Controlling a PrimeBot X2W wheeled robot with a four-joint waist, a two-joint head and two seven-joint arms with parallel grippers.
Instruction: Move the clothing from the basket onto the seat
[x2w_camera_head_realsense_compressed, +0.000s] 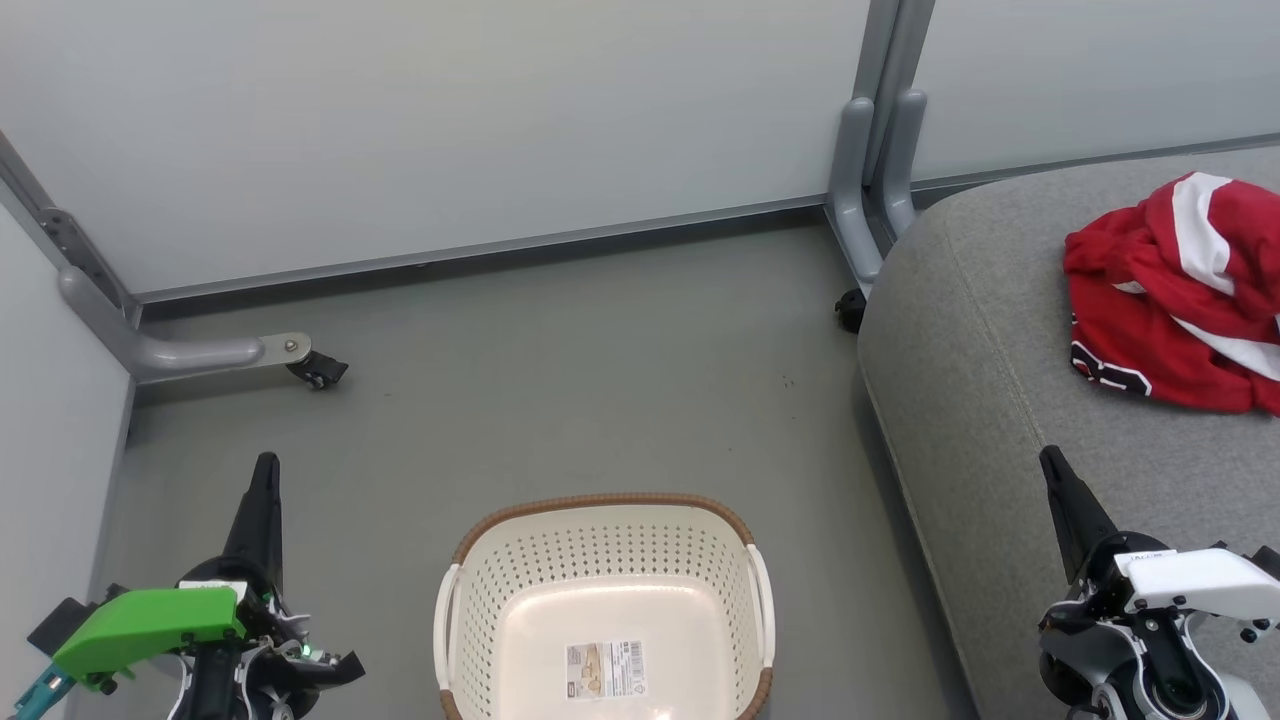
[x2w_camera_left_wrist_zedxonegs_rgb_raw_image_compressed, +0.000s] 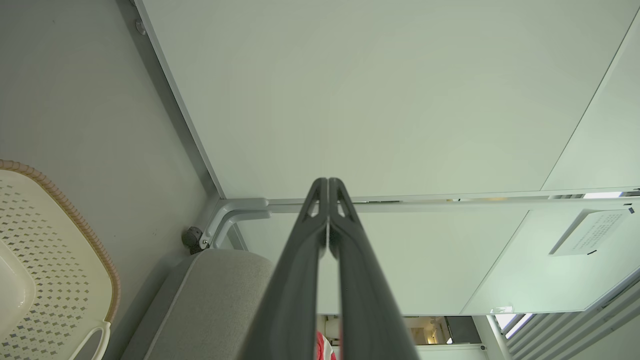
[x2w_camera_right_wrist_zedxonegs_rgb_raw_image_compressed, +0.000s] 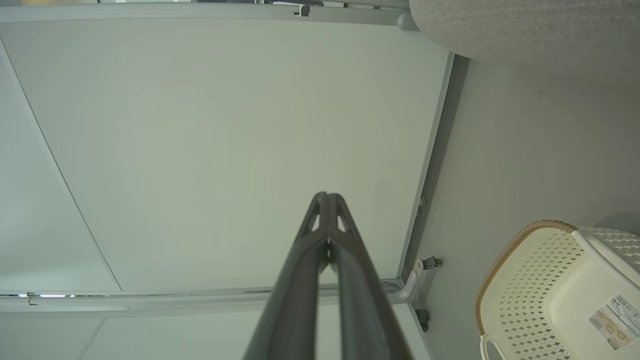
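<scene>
The red clothing (x2w_camera_head_realsense_compressed: 1180, 295) with white stripes lies crumpled on the grey seat (x2w_camera_head_realsense_compressed: 980, 360) at the right of the head view; a sliver of that clothing (x2w_camera_left_wrist_zedxonegs_rgb_raw_image_compressed: 322, 347) shows between my left fingers in the left wrist view. On the floor at the bottom centre stands the cream basket (x2w_camera_head_realsense_compressed: 600, 540), with only a barcode sticker on its bottom. My left gripper (x2w_camera_head_realsense_compressed: 266, 462) is shut at the lower left, left of the basket, holding nothing. Over the seat's front edge at the lower right, my right gripper (x2w_camera_head_realsense_compressed: 1047, 455) is shut and holds nothing.
Pale partition panels (x2w_camera_head_realsense_compressed: 450, 130) close the back and left, on grey feet with castors (x2w_camera_head_realsense_compressed: 318, 372). A grey post foot (x2w_camera_head_realsense_compressed: 870, 200) stands between floor and seat. Bare grey floor (x2w_camera_head_realsense_compressed: 600, 370) lies between the basket and the panels.
</scene>
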